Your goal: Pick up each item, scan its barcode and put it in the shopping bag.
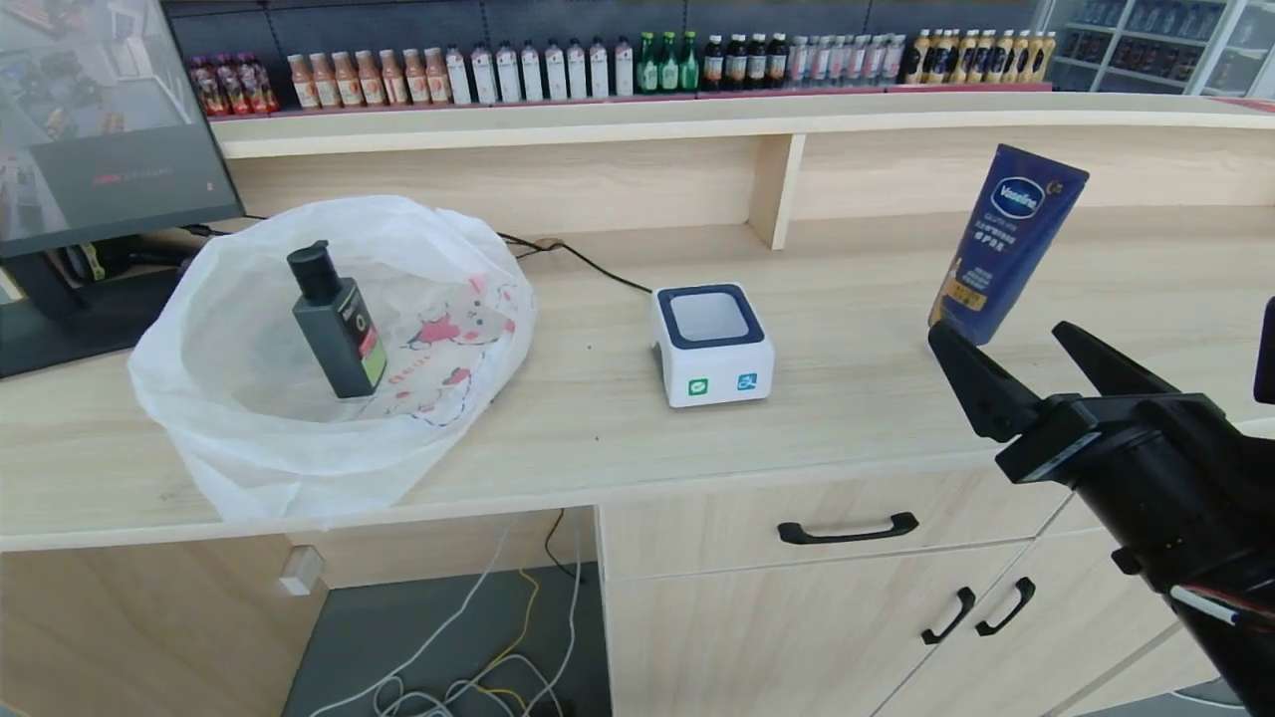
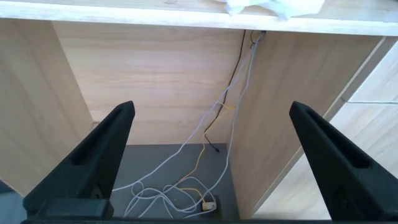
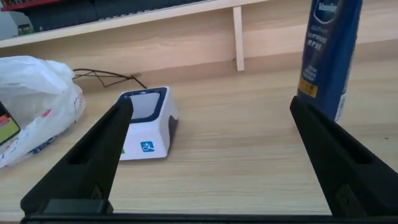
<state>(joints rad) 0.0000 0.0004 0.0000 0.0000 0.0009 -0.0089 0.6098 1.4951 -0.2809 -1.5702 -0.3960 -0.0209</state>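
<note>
A blue lotion tube (image 1: 1006, 244) stands upright on the wooden counter at the right; it also shows as the blue tube (image 3: 328, 59). My right gripper (image 1: 1026, 349) hovers just in front of it, open and empty. A white barcode scanner (image 1: 712, 344) with a dark-rimmed window sits mid-counter, seen again as the scanner (image 3: 146, 123). A white plastic shopping bag (image 1: 249, 418) lies open at the left with a dark bottle (image 1: 336, 324) standing inside. My left gripper (image 2: 211, 146) is open below the counter, facing the cable recess.
A monitor (image 1: 95, 119) stands at the far left. A raised shelf (image 1: 697, 115) with rows of bottles runs along the back. Cables (image 2: 205, 143) hang in the recess under the counter (image 1: 847, 398). Drawers with black handles (image 1: 847, 530) are below the counter's edge.
</note>
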